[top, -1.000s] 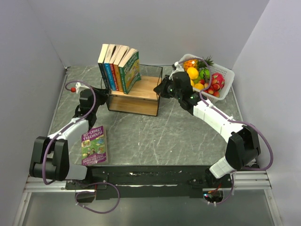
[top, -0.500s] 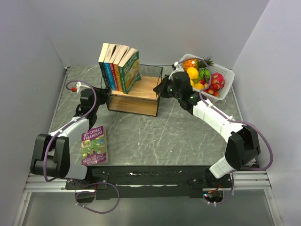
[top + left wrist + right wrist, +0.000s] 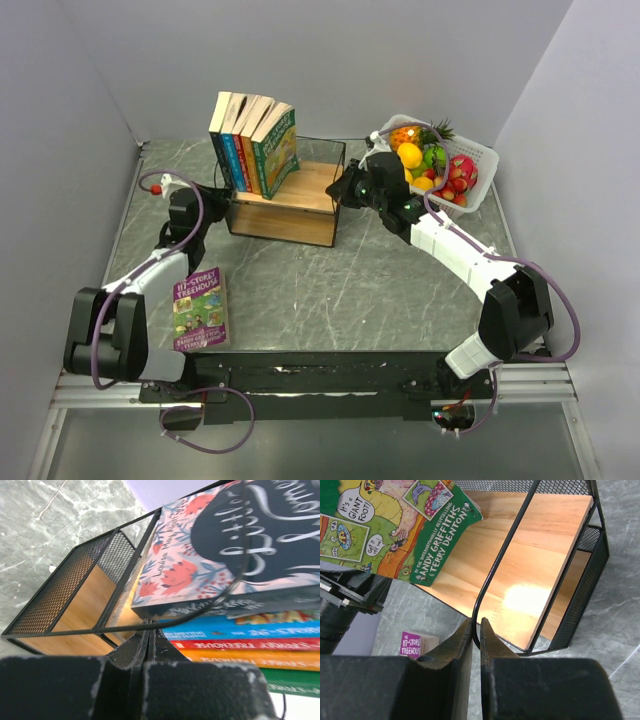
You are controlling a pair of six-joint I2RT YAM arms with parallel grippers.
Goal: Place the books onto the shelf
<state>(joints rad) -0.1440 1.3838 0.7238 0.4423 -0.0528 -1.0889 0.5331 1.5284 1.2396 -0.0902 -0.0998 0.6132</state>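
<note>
Nearest, a purple Treehouse book [image 3: 200, 308] lies flat on the table [image 3: 330, 290] beside the left arm. Beyond it, the left gripper [image 3: 147, 632] is closed tight at the left end of the shelf [image 3: 290, 218], while the right gripper [image 3: 476, 626] pinches its thin wire rim. Bright books [image 3: 252, 140] stand leaning at the shelf's left, with bare board to their right.

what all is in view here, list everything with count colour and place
standing books: about five, floral cover plus blue, red, orange, green, upright at the shelf's left end
flat book: one, purple, lying on the table, near left
shelf: one, light wood in black wire, centre back
fruit basket: one, white, back right, holding fruit
table: one, grey marble
left gripper: shut, at the shelf's left end
right gripper: shut on the shelf's right-end wire
</note>
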